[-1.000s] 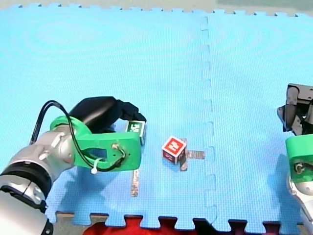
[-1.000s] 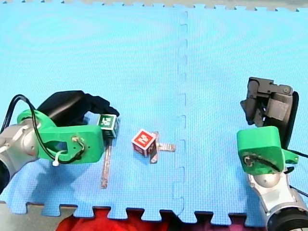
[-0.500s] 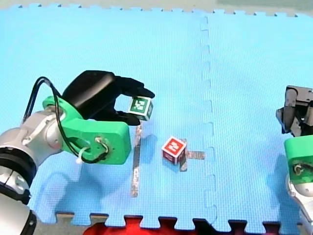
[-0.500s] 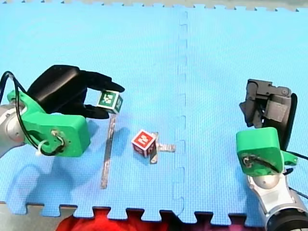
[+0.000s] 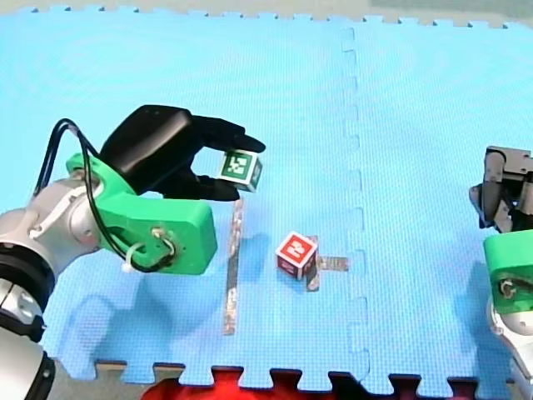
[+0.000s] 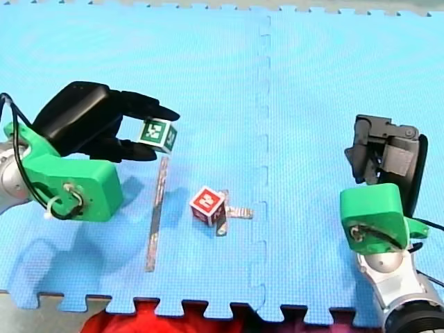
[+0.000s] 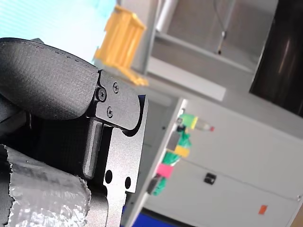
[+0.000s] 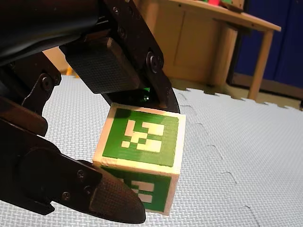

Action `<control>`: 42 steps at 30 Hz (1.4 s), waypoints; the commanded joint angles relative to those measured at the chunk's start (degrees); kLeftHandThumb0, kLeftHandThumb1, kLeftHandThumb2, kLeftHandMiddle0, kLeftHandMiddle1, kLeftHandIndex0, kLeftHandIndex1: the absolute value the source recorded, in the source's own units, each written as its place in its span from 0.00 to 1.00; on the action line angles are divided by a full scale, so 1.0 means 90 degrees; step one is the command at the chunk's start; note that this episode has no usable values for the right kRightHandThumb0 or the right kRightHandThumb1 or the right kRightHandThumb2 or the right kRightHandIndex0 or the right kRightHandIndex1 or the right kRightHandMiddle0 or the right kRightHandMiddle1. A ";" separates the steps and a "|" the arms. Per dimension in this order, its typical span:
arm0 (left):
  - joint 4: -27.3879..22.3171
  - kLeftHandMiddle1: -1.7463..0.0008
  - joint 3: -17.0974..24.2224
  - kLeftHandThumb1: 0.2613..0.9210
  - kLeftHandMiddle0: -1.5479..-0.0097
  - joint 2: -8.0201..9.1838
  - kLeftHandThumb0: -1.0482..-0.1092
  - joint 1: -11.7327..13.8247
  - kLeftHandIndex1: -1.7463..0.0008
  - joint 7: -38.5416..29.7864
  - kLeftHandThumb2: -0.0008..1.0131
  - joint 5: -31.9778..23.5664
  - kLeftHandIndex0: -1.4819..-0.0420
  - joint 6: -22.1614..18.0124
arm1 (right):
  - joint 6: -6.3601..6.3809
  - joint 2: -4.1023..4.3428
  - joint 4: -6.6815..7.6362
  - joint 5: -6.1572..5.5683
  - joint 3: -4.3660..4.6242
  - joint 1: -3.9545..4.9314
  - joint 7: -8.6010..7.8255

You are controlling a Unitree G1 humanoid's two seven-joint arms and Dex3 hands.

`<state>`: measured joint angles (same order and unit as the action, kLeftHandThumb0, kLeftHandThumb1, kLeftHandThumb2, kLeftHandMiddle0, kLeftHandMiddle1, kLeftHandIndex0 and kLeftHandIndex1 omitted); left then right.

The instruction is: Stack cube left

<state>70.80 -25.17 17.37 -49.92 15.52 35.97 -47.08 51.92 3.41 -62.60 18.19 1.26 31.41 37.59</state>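
Your left hand (image 6: 87, 132) clamps its fingers (image 6: 147, 111) on the green cube (image 6: 157, 134) over the mat's (image 6: 312, 69) left half, while the red cube (image 6: 207, 203) lies near its front edge, your right hand (image 6: 385, 156) at its right edge, a table (image 8: 222, 42) beyond.

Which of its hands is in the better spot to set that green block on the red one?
The left hand: it grips the green cube above the mat, near the red cube. The right hand holds nothing, at the far right.
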 commanded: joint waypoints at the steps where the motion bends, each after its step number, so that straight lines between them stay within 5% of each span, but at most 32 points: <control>1: -0.0042 0.00 -0.0015 1.00 0.43 -0.0012 0.62 -0.0011 0.96 -0.0050 0.01 -0.0018 0.22 -0.0053 | -0.0018 0.0020 0.0007 0.0005 -0.0003 -0.0006 0.0021; 20: -0.0384 0.01 -0.0339 1.00 0.45 -0.0464 0.59 0.0148 0.96 -0.0422 0.03 0.0131 0.21 0.0011 | -0.0039 0.0021 -0.0010 0.0002 0.0013 0.0049 0.0039; 28: -0.0461 0.11 -0.0332 1.00 0.45 -0.0556 0.53 0.0207 0.98 -0.0914 0.07 -0.0017 0.23 -0.0028 | -0.0052 0.0001 0.0022 0.0029 0.0028 0.0042 0.0095; 42: -0.0540 0.13 -0.0431 1.00 0.43 -0.0546 0.54 0.0270 0.99 -0.1205 0.06 0.0021 0.24 -0.0122 | -0.0083 0.0013 0.0088 0.0045 0.0024 0.0044 0.0131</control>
<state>66.10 -28.88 12.27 -47.86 4.91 36.11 -47.89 51.33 3.32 -62.14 18.63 1.59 31.74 38.63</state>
